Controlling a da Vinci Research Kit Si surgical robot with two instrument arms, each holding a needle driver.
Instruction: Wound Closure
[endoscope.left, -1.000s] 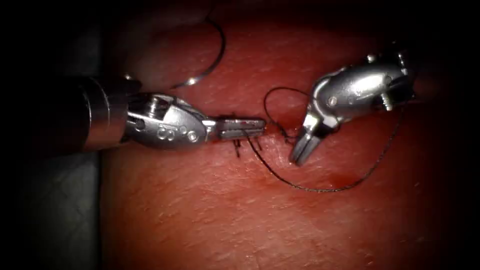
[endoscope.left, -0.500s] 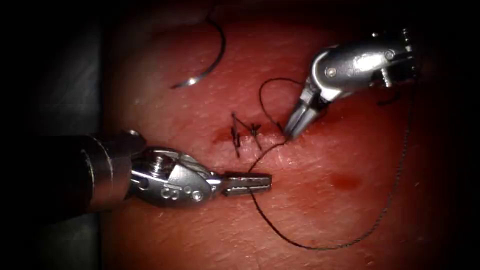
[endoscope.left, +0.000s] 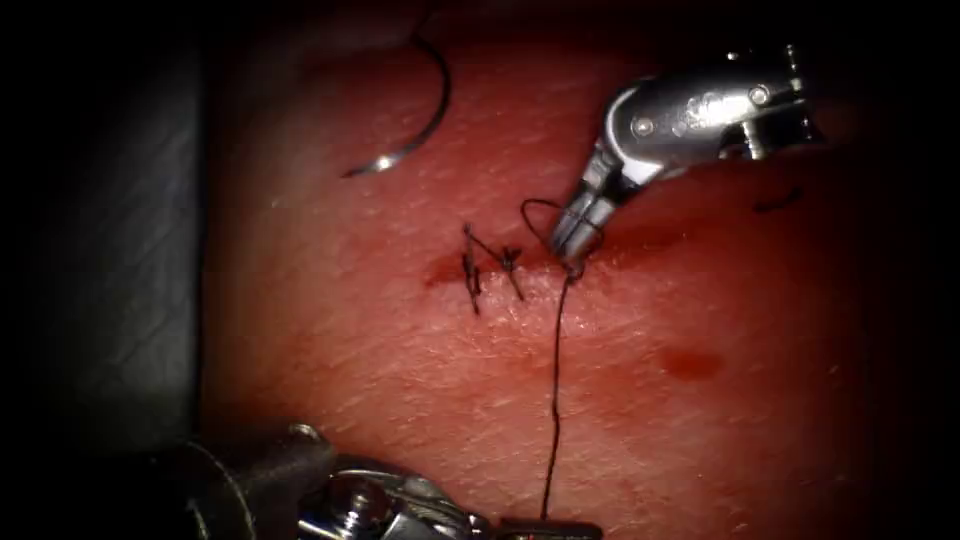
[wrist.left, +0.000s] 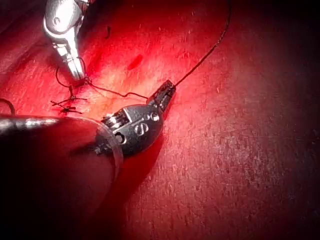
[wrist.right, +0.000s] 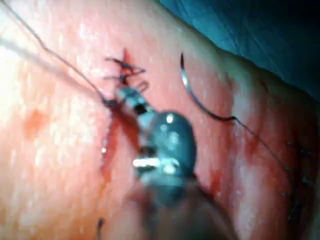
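Observation:
The tissue (endoscope.left: 380, 360) has a short cut (endoscope.left: 640, 245) with a finished stitch and its cut ends (endoscope.left: 490, 265) at the left end. My right tool (endoscope.left: 572, 238) has its jaws shut on the thread at the cut, just right of that stitch, beside a small loop (endoscope.left: 538, 212). The thread (endoscope.left: 553, 400) runs straight and taut down to my left tool (endoscope.left: 550, 527), whose jaws are shut on it. In the left wrist view the left tool (wrist.left: 166, 94) grips the thread (wrist.left: 125, 93). The curved needle (endoscope.left: 425, 110) lies free on the tissue up and left of the cut, held by neither tool.
A spot of red fluid (endoscope.left: 690, 362) marks the tissue below and right of the cut. A dark cloth (endoscope.left: 120, 250) borders the tissue's left edge. A short cut end of thread (endoscope.left: 778, 202) lies at the right. The right wrist view shows the needle (wrist.right: 197, 97) beside the right tool (wrist.right: 127, 96).
My left tool has drawn down and away from the cut with the thread, pulling it straight. My right tool has moved up and left to the cut, and the loop has shrunk.

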